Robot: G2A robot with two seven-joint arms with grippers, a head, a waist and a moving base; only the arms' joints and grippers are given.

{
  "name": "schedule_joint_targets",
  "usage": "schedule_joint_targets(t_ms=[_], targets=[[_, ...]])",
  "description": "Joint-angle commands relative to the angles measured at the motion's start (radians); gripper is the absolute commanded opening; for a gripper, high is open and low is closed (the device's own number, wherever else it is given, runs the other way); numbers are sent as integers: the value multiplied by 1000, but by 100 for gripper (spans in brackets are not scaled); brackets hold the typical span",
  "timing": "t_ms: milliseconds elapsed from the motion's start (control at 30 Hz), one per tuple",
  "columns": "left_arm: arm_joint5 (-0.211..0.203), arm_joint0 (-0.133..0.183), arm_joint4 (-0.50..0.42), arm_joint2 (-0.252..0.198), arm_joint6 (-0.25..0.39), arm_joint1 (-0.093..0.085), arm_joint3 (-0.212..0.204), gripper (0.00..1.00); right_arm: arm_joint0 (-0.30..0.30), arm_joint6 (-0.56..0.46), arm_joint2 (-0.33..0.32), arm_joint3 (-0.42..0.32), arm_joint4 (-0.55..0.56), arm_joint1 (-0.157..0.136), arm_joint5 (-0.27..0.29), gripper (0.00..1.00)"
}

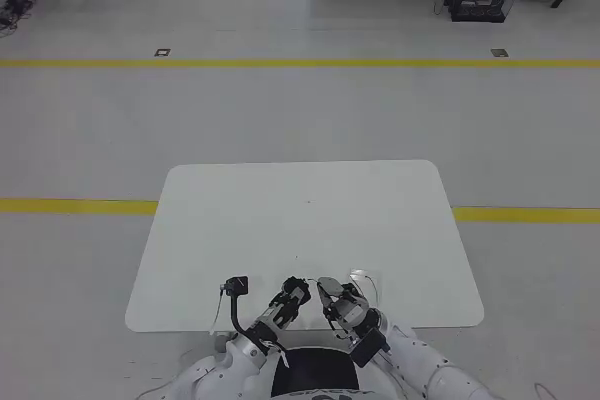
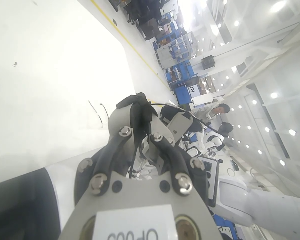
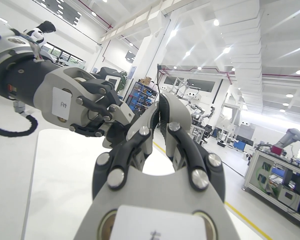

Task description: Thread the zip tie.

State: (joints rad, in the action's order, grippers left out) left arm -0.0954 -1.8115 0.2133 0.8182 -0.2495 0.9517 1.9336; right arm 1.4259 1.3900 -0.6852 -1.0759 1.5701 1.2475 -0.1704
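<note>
So, both grippers are held close together just above the near edge of the bench. The right gripper is closed tight on the zip tie, with a thin dark tail poking straight out past its fingertips. The left gripper is pinched together too. A thin strand is seen running from its tip across to the right gripper, so the other end of the tie is most likely clamped there. The head itself can't really be made out. A couple of loose thin strands are lying on the bench just to the right of the right gripper, apart from both grippers.

Judging from that, the lining-up step is in hand: the tail is to be brought to the head's slot. The tail should be gripped close to its end so it isn't allowed to flop. The slot should be turned to face the tail squarely. The approach is best made slowly, along the tail's own axis. If the tie gets bowed too hard, it could be popped out of a grip.
</note>
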Motion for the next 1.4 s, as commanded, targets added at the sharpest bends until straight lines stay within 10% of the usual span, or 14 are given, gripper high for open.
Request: schedule_joint_targets(t_ms=[0, 1367], targets=[[0, 0, 0, 0, 0, 0, 0, 0, -1, 0, 0, 4, 0, 2, 2, 0], [0, 0, 0, 0, 0, 0, 0, 0, -26, 0, 17, 52, 0, 25, 19, 0]])
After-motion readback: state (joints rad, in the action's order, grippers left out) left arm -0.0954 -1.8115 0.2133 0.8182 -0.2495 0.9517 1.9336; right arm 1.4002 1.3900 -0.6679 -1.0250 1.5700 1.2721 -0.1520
